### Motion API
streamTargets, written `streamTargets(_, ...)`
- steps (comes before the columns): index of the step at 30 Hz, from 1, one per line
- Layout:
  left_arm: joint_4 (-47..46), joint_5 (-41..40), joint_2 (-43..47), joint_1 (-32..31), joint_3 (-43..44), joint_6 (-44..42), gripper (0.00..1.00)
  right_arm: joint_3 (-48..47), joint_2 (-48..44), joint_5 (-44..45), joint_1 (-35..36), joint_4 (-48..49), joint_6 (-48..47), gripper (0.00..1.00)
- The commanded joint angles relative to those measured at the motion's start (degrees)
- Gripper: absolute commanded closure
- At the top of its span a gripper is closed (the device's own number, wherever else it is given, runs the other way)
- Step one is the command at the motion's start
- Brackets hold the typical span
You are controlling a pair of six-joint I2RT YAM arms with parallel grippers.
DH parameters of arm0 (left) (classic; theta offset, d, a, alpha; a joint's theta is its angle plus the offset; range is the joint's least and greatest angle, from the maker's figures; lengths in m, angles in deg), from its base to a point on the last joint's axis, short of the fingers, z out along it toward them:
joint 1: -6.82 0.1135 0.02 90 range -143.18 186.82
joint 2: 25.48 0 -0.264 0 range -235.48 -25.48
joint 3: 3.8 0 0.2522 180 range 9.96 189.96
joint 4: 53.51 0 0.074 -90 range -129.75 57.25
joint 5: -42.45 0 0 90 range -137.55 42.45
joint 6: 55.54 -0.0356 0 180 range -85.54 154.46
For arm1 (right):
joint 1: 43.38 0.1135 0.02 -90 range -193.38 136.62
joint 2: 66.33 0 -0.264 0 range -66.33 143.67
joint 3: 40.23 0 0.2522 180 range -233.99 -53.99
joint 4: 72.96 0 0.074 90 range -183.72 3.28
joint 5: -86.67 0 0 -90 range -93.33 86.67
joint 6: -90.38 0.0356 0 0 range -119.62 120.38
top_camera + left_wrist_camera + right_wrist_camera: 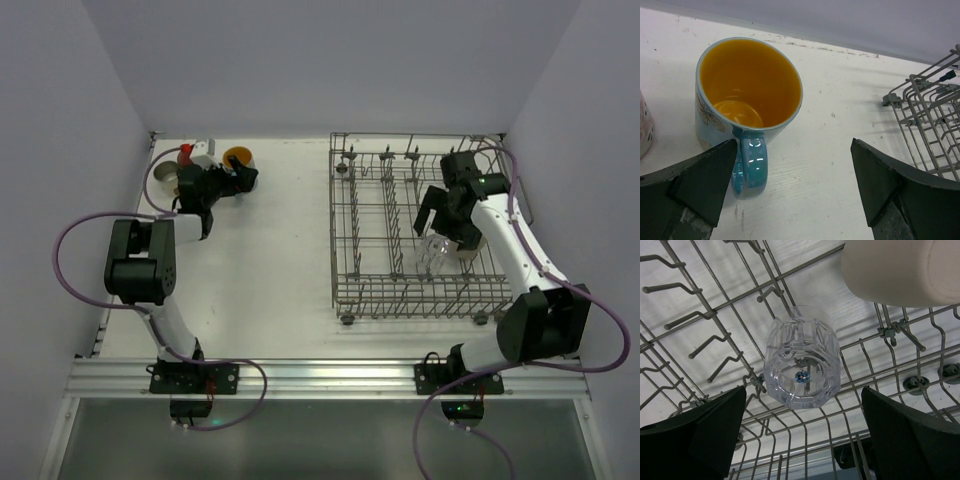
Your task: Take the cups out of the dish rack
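Observation:
The grey wire dish rack (400,295) stands on the right of the table. A clear glass tumbler (802,362) sits upside down on its tines, also seen from above (435,252), with a plain beige cup (900,270) beside it. My right gripper (805,435) is open and empty, hovering just above the tumbler with a finger on either side; in the top view it is over the rack (447,228). A blue patterned mug (750,85) with an orange inside stands upright at the far left (238,157). My left gripper (795,185) is open and empty just behind its handle (243,180).
A pink patterned mug (644,125) stands left of the blue mug, at the table's far left corner (205,160), with another cup (165,180) beside it. The rack's corner (930,130) shows on the right of the left wrist view. Walls close in the table.

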Motion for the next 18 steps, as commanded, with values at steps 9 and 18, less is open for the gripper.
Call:
streamTargets(9,-4.3,2.3,9.6,0.4,-3.5,4.1,0.00,6.2,1.3,-1.5,0.0,5.3,1.6,0.01)
streamTargets(18,-0.4,3.1,23.6,-1.3,-7.2,4.9,0.00,7.8,2.2,-1.2,0.0,8.1,1.4,0.16)
